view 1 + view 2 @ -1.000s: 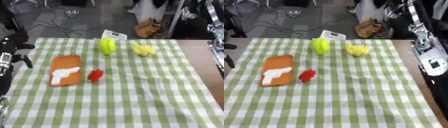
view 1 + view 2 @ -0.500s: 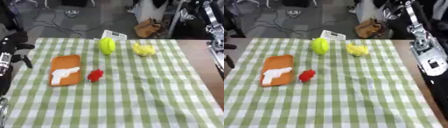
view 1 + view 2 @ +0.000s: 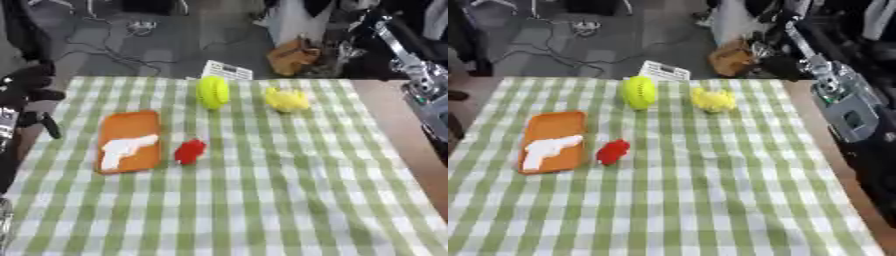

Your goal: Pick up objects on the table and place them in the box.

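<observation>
On the green-checked cloth [image 3: 262, 190] lie a yellow-green ball [image 3: 212, 91], a yellow lumpy toy [image 3: 286, 99] and a small red thing [image 3: 189, 151]. An orange tray [image 3: 131, 131] at the left carries a white pistol-shaped piece [image 3: 122, 149]. My left hand [image 3: 28, 92], black, hangs at the left edge of the left eye view, beside the table and apart from every object. Of my right arm the silver and black forearm [image 3: 843, 107] and the hand show, along the right edge. No box shows in either view.
A white card [image 3: 227, 70] stands at the table's far edge behind the ball. A brown bag [image 3: 293, 56] and cables lie on the floor beyond. Bare brown tabletop [image 3: 394, 115] runs along the cloth's right side.
My left hand has stayed still at the left edge. The right forearm has moved a little. The things on the cloth have not moved.
</observation>
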Robot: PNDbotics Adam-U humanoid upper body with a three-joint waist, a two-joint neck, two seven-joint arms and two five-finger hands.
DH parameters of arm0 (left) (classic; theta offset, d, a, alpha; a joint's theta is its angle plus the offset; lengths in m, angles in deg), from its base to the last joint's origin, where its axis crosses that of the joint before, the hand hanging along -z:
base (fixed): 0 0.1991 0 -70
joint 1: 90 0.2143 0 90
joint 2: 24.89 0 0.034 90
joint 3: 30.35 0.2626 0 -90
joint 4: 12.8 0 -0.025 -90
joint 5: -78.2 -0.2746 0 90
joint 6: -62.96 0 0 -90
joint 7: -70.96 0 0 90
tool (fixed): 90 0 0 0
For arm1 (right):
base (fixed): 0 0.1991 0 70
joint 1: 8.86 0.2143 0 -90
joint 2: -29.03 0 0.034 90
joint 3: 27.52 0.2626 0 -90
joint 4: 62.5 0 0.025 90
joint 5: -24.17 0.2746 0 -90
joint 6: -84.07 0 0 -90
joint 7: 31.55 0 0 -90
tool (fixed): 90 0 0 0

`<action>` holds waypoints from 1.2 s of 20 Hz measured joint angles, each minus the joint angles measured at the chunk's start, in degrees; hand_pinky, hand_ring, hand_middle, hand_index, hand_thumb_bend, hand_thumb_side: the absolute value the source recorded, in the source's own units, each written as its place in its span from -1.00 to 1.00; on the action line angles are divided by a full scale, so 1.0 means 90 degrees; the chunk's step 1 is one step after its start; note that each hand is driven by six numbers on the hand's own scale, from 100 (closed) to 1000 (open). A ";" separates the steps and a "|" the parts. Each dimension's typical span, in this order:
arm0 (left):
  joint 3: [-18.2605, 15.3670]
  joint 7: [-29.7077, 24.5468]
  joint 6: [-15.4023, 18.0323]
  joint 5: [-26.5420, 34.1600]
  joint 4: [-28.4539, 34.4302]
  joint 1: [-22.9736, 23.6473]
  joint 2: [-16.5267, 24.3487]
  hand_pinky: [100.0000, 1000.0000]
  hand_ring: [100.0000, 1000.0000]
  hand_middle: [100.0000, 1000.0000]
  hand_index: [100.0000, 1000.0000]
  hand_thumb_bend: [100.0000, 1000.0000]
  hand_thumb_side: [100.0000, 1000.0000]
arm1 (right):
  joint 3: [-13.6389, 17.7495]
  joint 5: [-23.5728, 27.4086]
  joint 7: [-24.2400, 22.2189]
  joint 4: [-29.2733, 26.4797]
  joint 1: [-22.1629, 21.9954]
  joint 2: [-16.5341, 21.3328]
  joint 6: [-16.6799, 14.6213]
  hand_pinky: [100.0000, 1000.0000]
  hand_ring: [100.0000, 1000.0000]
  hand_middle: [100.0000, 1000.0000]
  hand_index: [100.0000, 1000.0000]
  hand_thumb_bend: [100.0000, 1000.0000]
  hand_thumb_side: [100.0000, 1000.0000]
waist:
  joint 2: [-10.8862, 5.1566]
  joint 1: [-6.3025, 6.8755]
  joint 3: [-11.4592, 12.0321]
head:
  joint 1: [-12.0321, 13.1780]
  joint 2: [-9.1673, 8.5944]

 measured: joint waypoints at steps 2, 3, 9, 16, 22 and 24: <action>0.0003 -0.0007 0.0005 0.0002 0.0017 -0.0013 0.0000 -0.52 0.33 0.63 0.54 -1.00 0.84 | -0.0009 -0.0214 -0.0201 0.0307 0.0150 0.0014 -0.0077 0.27 0.57 0.81 0.81 -0.63 -0.07 | 0.0003 0.0000 0.0017 | -0.0029 -0.0041; 0.0014 -0.0011 0.0009 0.0002 0.0038 -0.0040 0.0000 -0.52 0.33 0.63 0.54 -1.00 0.84 | -0.0009 -0.0310 -0.0289 0.0445 0.0198 0.0041 -0.0117 0.27 0.57 0.81 0.81 -0.63 -0.07 | 0.0043 0.0000 0.0054 | -0.0053 -0.0073; 0.0035 -0.0034 0.0025 0.0016 0.0193 -0.0281 0.0003 -0.53 0.33 0.63 0.55 -1.00 0.85 | -0.0006 -0.0944 -0.0779 0.1330 0.0647 0.0176 -0.0298 0.43 0.73 0.91 0.87 -0.44 -0.07 | 0.0470 -0.0050 0.0470 | -0.0248 -0.0344; 0.0034 -0.0042 0.0021 0.0046 0.0289 -0.0291 0.0008 -0.52 0.33 0.63 0.54 -1.00 0.85 | 0.0086 -0.1648 -0.0903 0.1760 0.0783 0.0182 -0.0470 0.53 0.80 0.95 0.90 -0.35 -0.03 | 0.0553 -0.0111 0.0552 | -0.0301 -0.0429; 0.0031 -0.0009 0.0070 0.0215 0.0708 -0.0336 0.0062 -0.50 0.33 0.63 0.54 -1.00 0.85 | 0.0274 -0.2009 -0.0934 0.2083 0.0891 0.0289 -0.0435 0.59 0.85 0.97 0.93 -0.18 0.02 | 0.1054 -0.0464 0.1179 | -0.0382 -0.0622; 0.0031 -0.0015 0.0083 0.0292 0.0842 -0.0352 0.0062 -0.50 0.33 0.63 0.54 -1.00 0.85 | 0.0342 -0.2047 -0.0937 0.2146 0.0880 0.0385 -0.0436 0.61 0.86 0.98 0.94 -0.16 0.02 | 0.1130 -0.0464 0.1241 | -0.0421 -0.0685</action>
